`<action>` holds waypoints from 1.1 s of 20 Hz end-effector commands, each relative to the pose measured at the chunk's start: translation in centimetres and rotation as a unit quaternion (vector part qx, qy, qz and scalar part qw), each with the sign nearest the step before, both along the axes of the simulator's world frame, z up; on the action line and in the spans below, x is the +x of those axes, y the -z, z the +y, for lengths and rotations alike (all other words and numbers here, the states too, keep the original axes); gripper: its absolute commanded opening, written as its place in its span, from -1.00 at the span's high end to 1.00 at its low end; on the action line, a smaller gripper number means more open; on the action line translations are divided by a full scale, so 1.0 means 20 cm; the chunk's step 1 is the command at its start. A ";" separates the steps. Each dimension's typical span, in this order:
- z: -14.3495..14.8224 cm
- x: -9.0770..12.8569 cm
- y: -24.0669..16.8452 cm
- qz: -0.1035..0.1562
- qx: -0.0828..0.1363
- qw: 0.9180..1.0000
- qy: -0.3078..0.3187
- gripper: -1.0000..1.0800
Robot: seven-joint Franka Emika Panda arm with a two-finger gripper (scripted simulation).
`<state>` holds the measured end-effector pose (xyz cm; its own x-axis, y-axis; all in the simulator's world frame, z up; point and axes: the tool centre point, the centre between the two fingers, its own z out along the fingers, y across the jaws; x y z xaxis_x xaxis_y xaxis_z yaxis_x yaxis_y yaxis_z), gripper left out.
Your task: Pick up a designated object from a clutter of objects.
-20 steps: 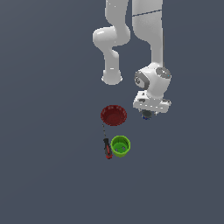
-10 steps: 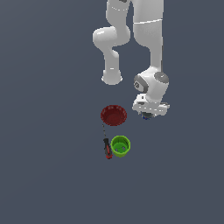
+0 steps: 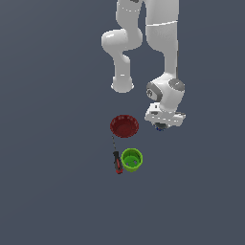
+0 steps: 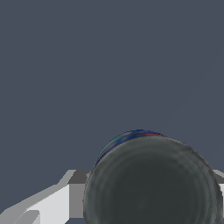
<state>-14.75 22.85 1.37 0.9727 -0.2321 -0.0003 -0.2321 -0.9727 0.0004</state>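
We have lowered our hand onto the tiny dark blue-black round can, and we cannot tell whether it is gripping yet.

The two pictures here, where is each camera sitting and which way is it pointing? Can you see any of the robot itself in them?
Exterior view: off the arm, raised, looking down on the grey floor; it shows the white arm, the gripper low over a small dark can, plus a red bowl, a green cup and a screwdriver.
Wrist view: on the wrist, facing down past the gripper; the can's greyish top fills its lower middle and right, with pale finger parts beside.
Shared: the can, the gripper and the floor.
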 end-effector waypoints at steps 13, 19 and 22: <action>-0.03 0.01 -0.13 0.000 0.000 1.000 0.000 1.00; -0.06 0.04 -0.32 0.000 -0.001 1.000 -0.001 1.00; -0.08 0.05 -0.44 0.000 0.000 1.000 -0.001 1.00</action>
